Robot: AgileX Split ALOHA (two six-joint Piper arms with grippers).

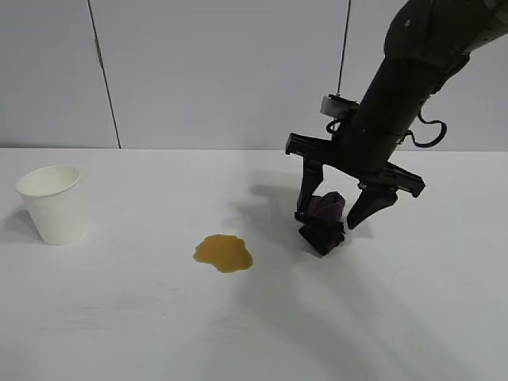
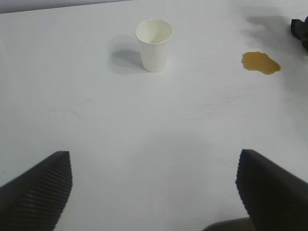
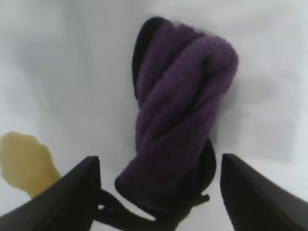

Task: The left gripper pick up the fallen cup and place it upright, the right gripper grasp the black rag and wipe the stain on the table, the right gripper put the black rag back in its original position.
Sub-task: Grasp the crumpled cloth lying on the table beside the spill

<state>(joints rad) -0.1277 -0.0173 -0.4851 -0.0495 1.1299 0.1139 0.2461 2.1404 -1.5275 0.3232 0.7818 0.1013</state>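
While the plain white paper cup stands upright at 9 o'clock on the white counter, the right gripper, fingers spread, straddles the bunched black-and-purple rag; amber puddle stain lies near centre. Left gripper: fingers released.

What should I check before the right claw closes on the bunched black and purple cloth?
1. White paper cup upright on the white table: ok.
2. Right gripper open, one finger either side of the bunched black and purple rag: ok.
3. Rag centred between the fingers: ok in the right wrist view.
4. Fingertips low enough to catch the cloth: cannot tell.
5. Amber-brown stain unwiped and apart from the rag: ok.
6. Left gripper open and well back from the cup, away from the wiping path: ok.
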